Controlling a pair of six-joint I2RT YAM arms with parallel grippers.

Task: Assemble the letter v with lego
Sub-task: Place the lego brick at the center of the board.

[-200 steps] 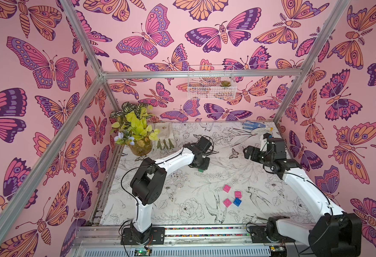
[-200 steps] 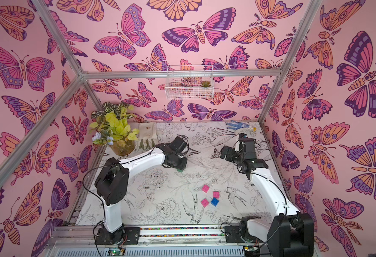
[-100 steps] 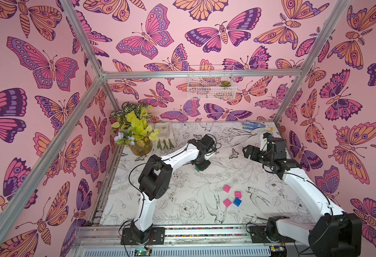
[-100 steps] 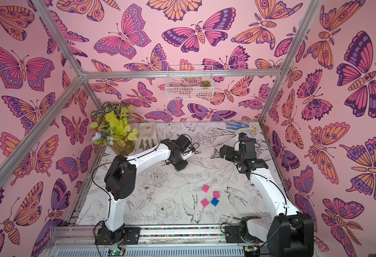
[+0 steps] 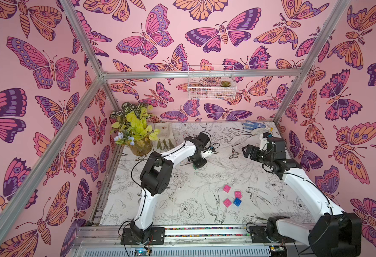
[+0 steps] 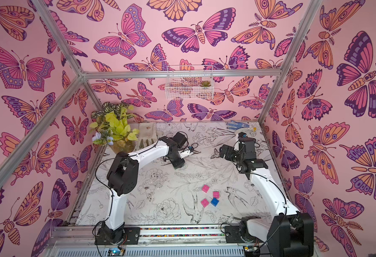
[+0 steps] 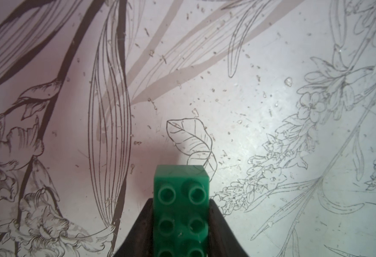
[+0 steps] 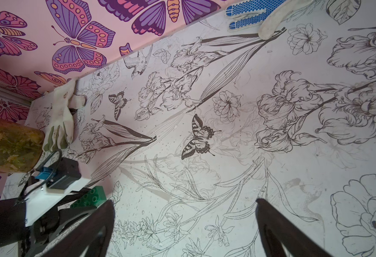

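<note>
Above floral table (image 5: 182,200), left claw (image 7: 181,201) gripping green brick (image 7: 181,224) has shifted; right claw (image 8: 184,201) open.

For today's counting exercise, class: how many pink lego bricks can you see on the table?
3, all loose by the blue brick: rear pink brick farthest back, middle pink brick just behind the blue one, front pink brick beside it. None appears hidden.
</note>
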